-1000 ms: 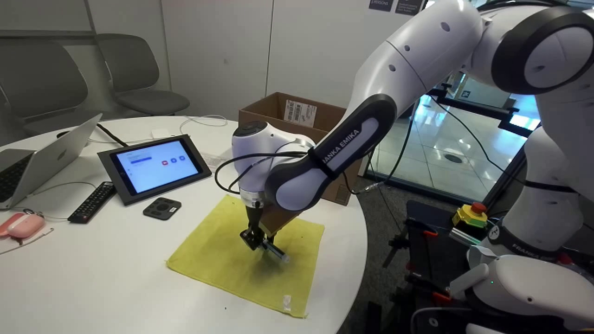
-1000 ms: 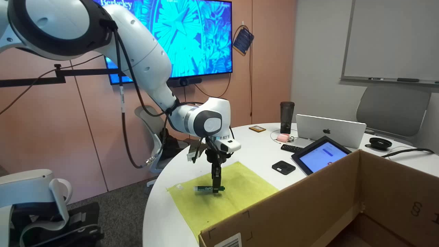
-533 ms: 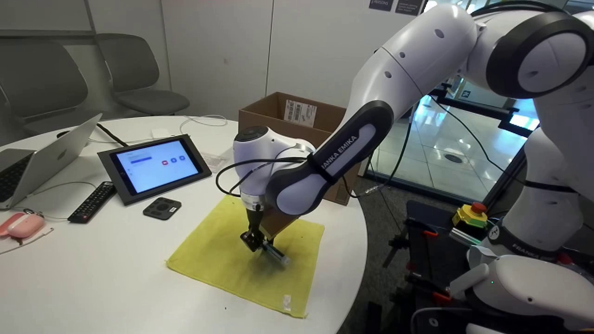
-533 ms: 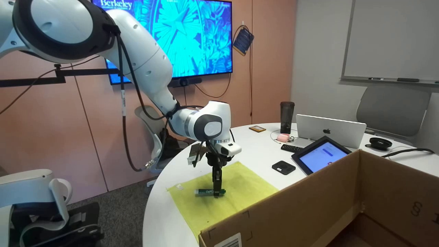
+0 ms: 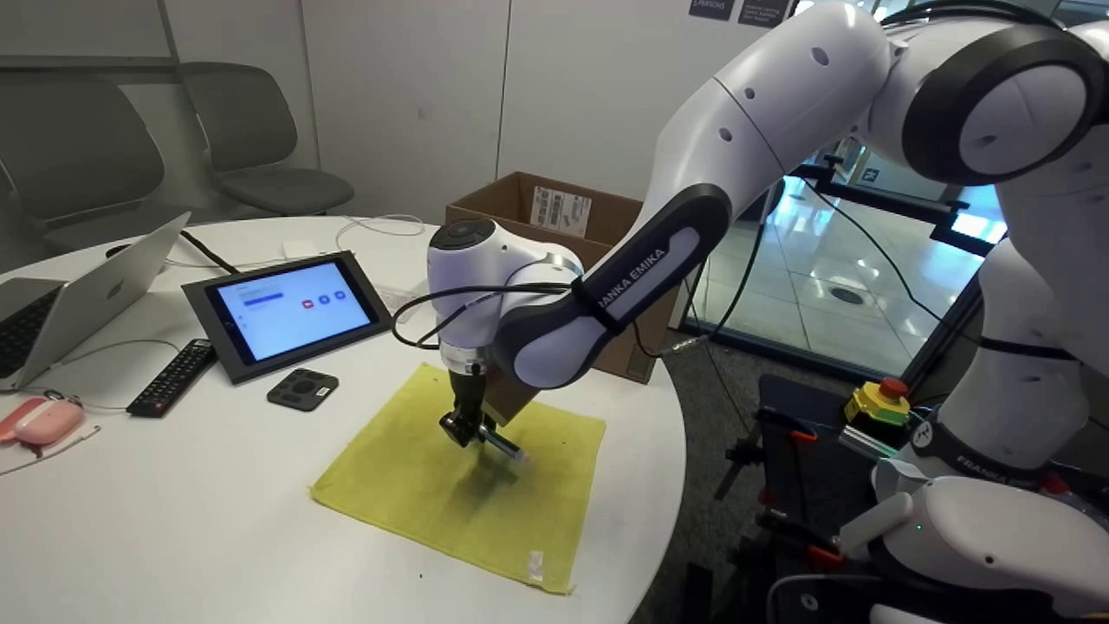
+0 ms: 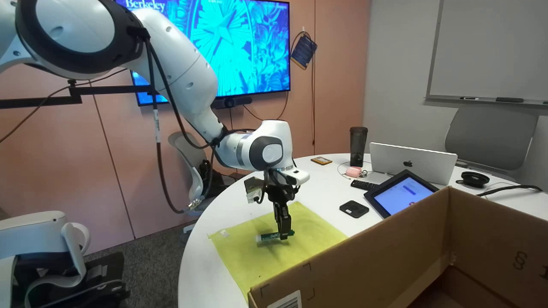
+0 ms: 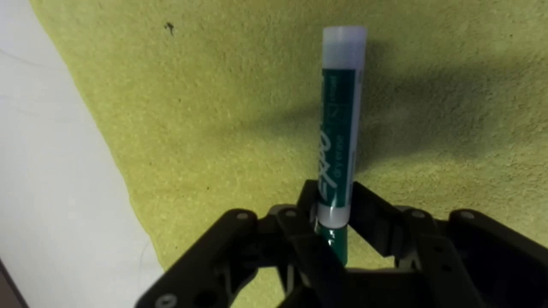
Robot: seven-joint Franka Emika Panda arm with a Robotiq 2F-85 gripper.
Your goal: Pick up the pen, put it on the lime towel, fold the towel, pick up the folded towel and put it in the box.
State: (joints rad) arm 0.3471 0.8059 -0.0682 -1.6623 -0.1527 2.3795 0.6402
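The gripper [image 7: 333, 201] is clamped on a green Expo dry-erase marker [image 7: 339, 107]. Its black fingers [image 7: 372, 214] are parted only by the marker's thickness and press on opposite sides of the barrel, close to the green-capped end; the rest of the barrel juts out past them to a pale end. The marker hangs above the lime towel [image 5: 407, 485], roughly over its middle. In an exterior view it slopes a little, the capped end higher.

The towel lies spread flat on the white round table [image 5: 217, 485], with a small white tag [image 5: 536, 566] near one corner. The cardboard box [image 6: 364, 256] stands near the towel, its top open and part of its inside showing.

The Franka Panda arm [image 5: 780, 104] reaches over the table, sloping down to the wrist [image 5: 463, 260], with the gripper pointing downward.

Compared with half a second ago, the wrist and the marker are higher, and both have shifted away from the tag. The fingers, nearly upright then in an exterior view, now lean slightly. The grip looks the same, and the towel and the box lie where they were.
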